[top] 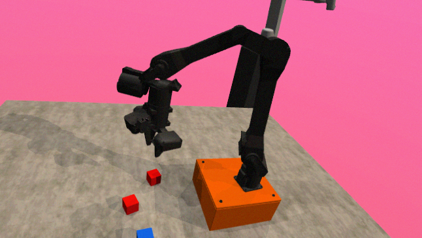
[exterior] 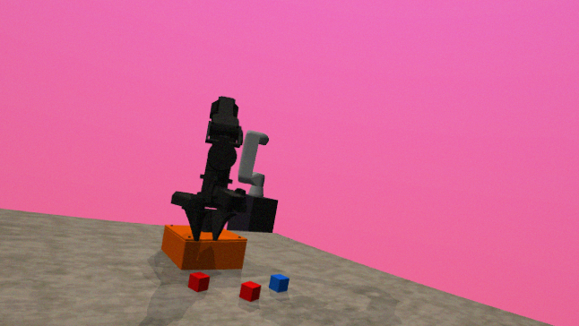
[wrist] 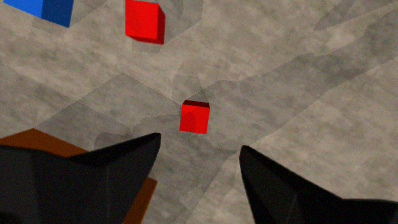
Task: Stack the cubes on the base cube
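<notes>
One red cube (top: 153,177) (exterior: 198,282) (wrist: 195,118) lies on the table, nearest the gripper. A second red cube (top: 130,204) (exterior: 250,291) (wrist: 142,19) lies apart from it, between it and the blue cube (top: 145,233) (exterior: 279,283) (wrist: 55,11). The blue cube is cut off by the frame edge in the top view and the wrist view; its top is bare in the exterior view. My gripper (top: 153,150) (exterior: 206,240) (wrist: 200,145) points down, open and empty, well above the table. In the wrist view the nearest red cube shows just beyond the gap between the fingertips.
The orange box (top: 222,176) (exterior: 175,248) (wrist: 35,140) under the arm's base stands close to the nearest red cube. A grey arm (exterior: 248,157) on a dark block (top: 243,82) (exterior: 264,215) stands behind, beyond the table edge.
</notes>
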Controlling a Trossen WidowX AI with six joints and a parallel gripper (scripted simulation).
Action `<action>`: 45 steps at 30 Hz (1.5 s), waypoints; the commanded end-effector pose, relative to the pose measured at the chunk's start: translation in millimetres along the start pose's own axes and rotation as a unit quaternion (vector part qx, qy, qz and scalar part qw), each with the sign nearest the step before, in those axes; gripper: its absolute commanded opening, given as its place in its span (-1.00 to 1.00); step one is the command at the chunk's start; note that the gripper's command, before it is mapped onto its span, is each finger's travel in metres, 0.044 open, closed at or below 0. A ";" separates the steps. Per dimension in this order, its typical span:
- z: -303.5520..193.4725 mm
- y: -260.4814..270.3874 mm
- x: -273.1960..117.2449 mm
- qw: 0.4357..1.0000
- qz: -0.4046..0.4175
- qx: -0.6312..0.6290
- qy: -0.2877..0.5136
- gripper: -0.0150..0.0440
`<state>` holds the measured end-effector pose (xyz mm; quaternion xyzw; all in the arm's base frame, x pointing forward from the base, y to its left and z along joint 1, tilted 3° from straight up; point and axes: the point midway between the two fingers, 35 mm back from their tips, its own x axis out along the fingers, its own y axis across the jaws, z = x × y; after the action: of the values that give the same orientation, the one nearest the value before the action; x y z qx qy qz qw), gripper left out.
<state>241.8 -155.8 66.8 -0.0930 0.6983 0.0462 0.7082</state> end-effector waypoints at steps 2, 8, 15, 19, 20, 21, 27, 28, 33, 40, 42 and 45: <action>-6.9 5.7 45.2 1.000 0.010 -0.005 0.015 0.41; -7.8 6.3 55.1 1.000 0.010 -0.005 0.015 0.41; -8.2 6.7 67.1 1.000 0.010 -0.005 0.015 0.41; -8.2 6.6 72.6 1.000 0.010 -0.005 0.015 0.41; -8.2 6.6 74.2 1.000 0.010 -0.005 0.015 0.41; -8.2 6.6 75.9 1.000 0.010 -0.005 0.015 0.41; -8.5 6.8 85.7 1.000 0.010 -0.005 0.015 0.41; -8.6 6.9 87.3 1.000 0.010 -0.005 0.015 0.41; -9.1 7.2 95.4 1.000 0.010 -0.005 0.015 0.41; -9.4 7.5 99.4 1.000 0.010 -0.005 0.015 0.14; -9.4 7.5 99.4 1.000 0.010 -0.005 0.015 -0.04; -9.4 7.5 99.4 1.000 0.010 -0.005 0.015 -0.14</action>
<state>235.0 -156.9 -31.0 -0.0881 0.7071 0.0535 0.6995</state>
